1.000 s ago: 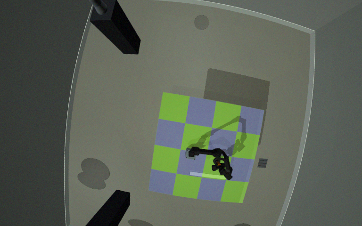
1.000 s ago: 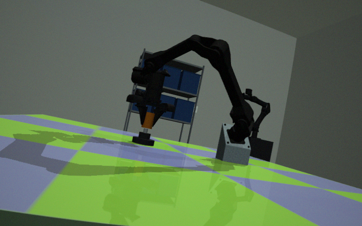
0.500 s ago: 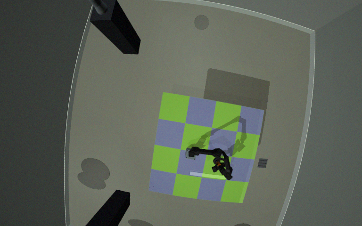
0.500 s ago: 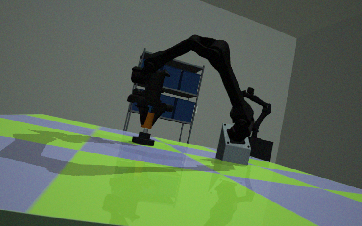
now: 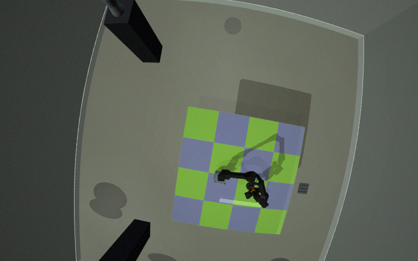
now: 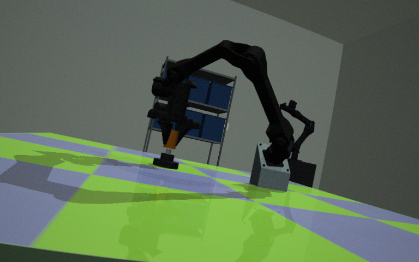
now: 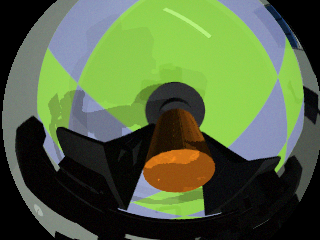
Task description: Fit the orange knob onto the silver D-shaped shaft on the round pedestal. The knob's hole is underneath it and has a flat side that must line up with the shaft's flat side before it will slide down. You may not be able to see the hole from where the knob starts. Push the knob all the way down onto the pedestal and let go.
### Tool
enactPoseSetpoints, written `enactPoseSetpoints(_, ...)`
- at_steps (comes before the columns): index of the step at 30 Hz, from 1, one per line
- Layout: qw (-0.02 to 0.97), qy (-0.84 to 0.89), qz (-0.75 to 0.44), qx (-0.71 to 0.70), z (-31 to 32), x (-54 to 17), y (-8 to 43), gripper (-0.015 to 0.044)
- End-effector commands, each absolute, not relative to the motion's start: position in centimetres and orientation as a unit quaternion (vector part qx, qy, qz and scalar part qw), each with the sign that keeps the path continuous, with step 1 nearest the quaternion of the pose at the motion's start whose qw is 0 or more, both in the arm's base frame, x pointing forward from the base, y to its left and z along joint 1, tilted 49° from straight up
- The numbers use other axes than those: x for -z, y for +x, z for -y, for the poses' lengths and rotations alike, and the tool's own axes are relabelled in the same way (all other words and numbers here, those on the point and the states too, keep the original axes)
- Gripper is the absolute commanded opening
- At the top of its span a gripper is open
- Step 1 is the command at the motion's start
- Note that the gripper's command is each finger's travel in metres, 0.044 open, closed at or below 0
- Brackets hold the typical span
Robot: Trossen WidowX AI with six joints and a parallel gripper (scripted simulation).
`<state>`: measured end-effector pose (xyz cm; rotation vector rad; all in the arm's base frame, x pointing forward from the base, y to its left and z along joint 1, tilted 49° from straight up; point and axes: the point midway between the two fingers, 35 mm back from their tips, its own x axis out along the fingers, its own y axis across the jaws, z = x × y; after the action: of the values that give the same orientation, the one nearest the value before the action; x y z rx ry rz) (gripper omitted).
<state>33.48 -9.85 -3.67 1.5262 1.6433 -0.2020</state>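
Observation:
The orange knob (image 5: pixel 252 189) (image 6: pixel 172 140) (image 7: pixel 179 170) is held nearly upright between the fingers of my gripper (image 6: pixel 172 141) (image 7: pixel 176 132), which is shut on it. The knob's underside is at the tip of the silver shaft (image 6: pixel 168 151) in the exterior view. A short length of shaft shows between the knob and the black round pedestal (image 6: pixel 165 164) (image 7: pixel 156 104). The knob is not down on the pedestal. The knob's hole and the shaft's flat side are hidden, so I cannot tell whether the flats line up.
The pedestal stands on the green and violet checkered table top (image 5: pixel 201 123) (image 6: pixel 133 220). My arm's grey base block (image 6: pixel 270 177) stands to the right in the exterior view. A shelf with blue bins (image 6: pixel 221 95) and another dark arm (image 6: pixel 303 124) are in the background.

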Motion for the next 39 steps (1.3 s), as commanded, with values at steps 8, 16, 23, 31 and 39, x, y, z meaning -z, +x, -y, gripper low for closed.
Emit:
enactPoseSetpoints(8, 0.432, 0.612, -0.658, 0.078, 9.83, 3.81, 33.41, 0.0)
enactPoseSetpoints(16, 0.432, 0.612, -0.658, 0.078, 9.65, 3.9, 33.48, 0.0)
enactPoseSetpoints(23, 0.432, 0.612, -0.658, 0.078, 9.66, 3.87, 33.51, 0.0)
enactPoseSetpoints(31, 0.432, 0.612, -0.658, 0.078, 9.86, 3.75, 33.51, 0.0)
enactPoseSetpoints(39, 0.458, 0.592, -0.661, 0.05, 10.09, 3.63, 33.57, 0.0)
